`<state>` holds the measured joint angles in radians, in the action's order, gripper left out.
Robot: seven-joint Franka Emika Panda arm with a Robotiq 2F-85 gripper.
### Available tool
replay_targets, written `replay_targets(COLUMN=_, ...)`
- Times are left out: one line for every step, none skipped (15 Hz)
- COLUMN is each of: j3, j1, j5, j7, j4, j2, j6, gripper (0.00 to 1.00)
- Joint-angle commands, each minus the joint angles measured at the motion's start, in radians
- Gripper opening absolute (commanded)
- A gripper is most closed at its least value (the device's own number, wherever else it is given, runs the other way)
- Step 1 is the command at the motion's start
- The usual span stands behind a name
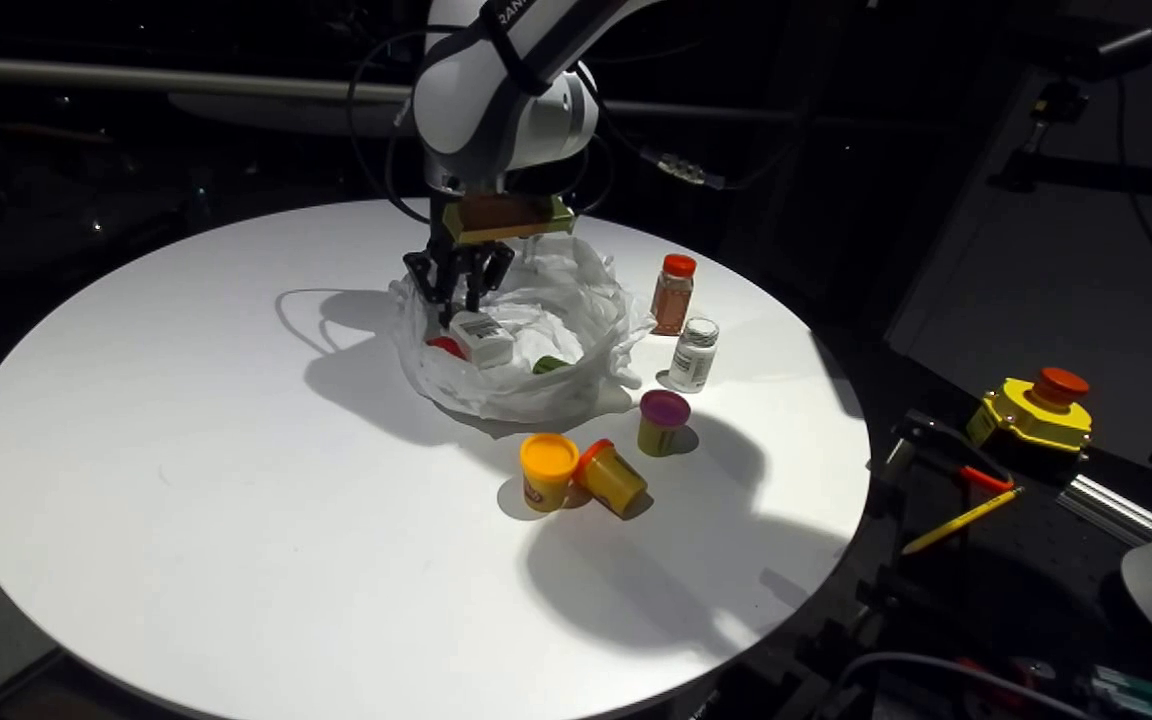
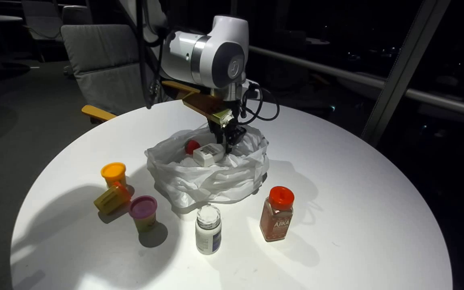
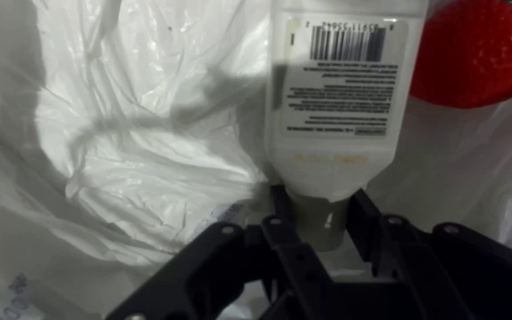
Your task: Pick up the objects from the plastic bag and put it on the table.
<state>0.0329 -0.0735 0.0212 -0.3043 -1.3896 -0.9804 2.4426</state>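
In an exterior view, the white bottle (image 1: 488,346) lies inside the plastic bag (image 1: 496,398), toward its nine o'clock side. In the wrist view, the pincer (image 3: 320,203) looks clamped on the bottle's cap (image 3: 319,226), at six o'clock. The bottle is probably light and stiff, yet smooth; held only there, it may droop, so a grip nearer the middle should balance better.

Shines brightest on the white table (image 1: 236,480) in both exterior views, sinks to dim grey and black around it, throws shadows to both sides of the plastic bag (image 1: 501,398). In the wrist view, glints off creased plastic, leaves the gripper (image 3: 322,202) dark, softens the small print on the white bottle (image 3: 338,100).
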Motion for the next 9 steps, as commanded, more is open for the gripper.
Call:
replay_targets(j3=0.011, j1=-0.007, j5=0.012, j7=-0.002, j4=0.021, j2=-0.006, j6=-0.004, gripper=0.16)
replay_targets(j3=0.014, j1=-0.01, j5=0.011, j7=-0.006, j4=-0.002, j2=0.013, j6=0.005, gripper=0.16)
replay_targets(j3=0.017, j1=-0.013, j5=0.009, j7=-0.01, j4=-0.024, j2=0.031, j6=0.014, gripper=0.16)
replay_targets(j3=0.021, j1=-0.017, j5=0.007, j7=-0.014, j4=-0.069, j2=0.067, j6=0.026, gripper=0.16)
replay_targets(j3=0.027, j1=-0.022, j5=0.004, j7=-0.02, j4=-0.111, j2=0.101, j6=0.038, gripper=0.16)
replay_targets(j3=0.032, j1=-0.028, j5=0.0, j7=-0.024, j4=-0.148, j2=0.134, j6=0.041, gripper=0.16)
replay_targets(j3=0.037, j1=-0.034, j5=-0.004, j7=-0.024, j4=-0.201, j2=0.179, j6=0.044, gripper=0.16)
replay_targets(j3=0.033, j1=-0.037, j5=-0.002, j7=-0.021, j4=-0.249, j2=0.223, j6=0.04, gripper=0.16)
replay_targets(j3=0.03, j1=-0.043, j5=0.0, j7=-0.021, j4=-0.292, j2=0.266, j6=0.028, gripper=0.16)
